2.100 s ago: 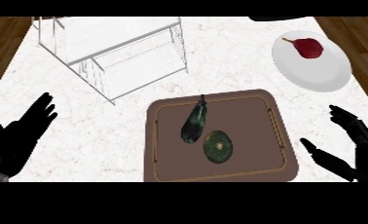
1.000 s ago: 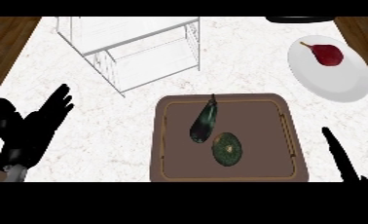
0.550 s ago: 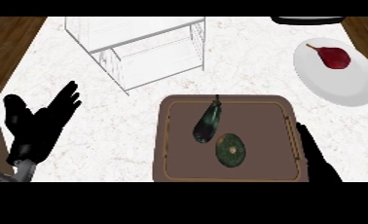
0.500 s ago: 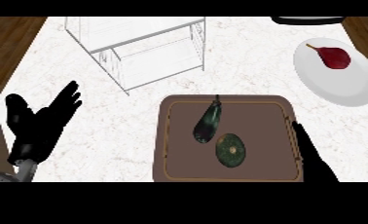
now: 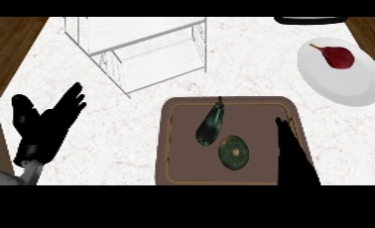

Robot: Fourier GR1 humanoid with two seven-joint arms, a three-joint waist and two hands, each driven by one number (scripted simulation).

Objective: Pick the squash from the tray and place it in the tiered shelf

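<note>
Basically, squash (image 5: 233,151) sits round on the tray (image 5: 183,172), just left of the right hand (image 5: 293,160) (fingers straight, holding nothing), beside an eggplant (image 5: 210,126); left hand (image 5: 45,128) rests open, well apart.

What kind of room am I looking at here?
Most likely a kitchen: a pale stone counter carries a brown tray with a round green squash and a dark eggplant, a white plate with a red fruit, and a wire tiered shelf.
</note>
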